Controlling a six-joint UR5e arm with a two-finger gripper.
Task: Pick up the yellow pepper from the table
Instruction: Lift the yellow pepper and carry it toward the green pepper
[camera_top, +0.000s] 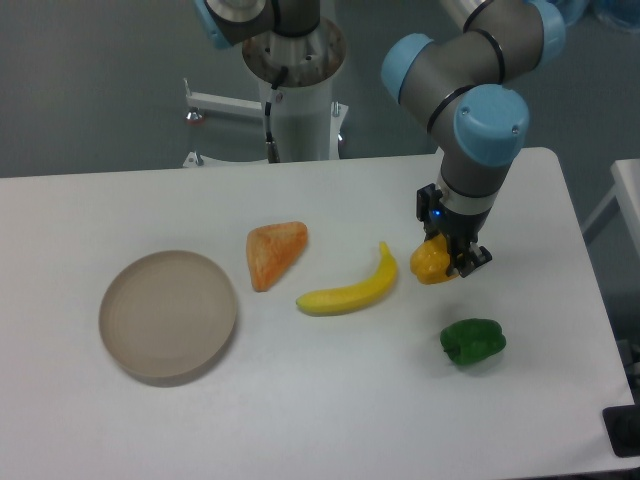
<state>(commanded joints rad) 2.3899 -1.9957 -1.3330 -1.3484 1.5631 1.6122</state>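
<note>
The small, lumpy, glossy yellow-orange bell pepper (429, 262) sat between my fingers near the right side of the large white smooth desk (330, 400), just right of the banana's upper tip. My black two-finger gripper (447, 258) was closed around it from above; one finger showed on the pepper's right flank, the other was hidden behind it. The pepper was clear of the desk.

Risks as I judged them:
- Glossy, uneven skin. The fingers seemed to sit toward the pepper's right and rear, so most of its bulk hung out to the left. An off-centre hold like that could let it roll or squirt out.
- The long curved yellow banana (350, 287) lay below and beside the pepper. If the pepper slipped leftward it would likely knock the banana.
- The dark green bell pepper (473, 341) sat near, toward the front edge; a dropped pepper could roll into it, or on toward the desk's right edge.

The orange wedge-shaped piece (274, 252) and the round beige shallow plate (168, 315) lay well apart to the left, out of harm.
</note>
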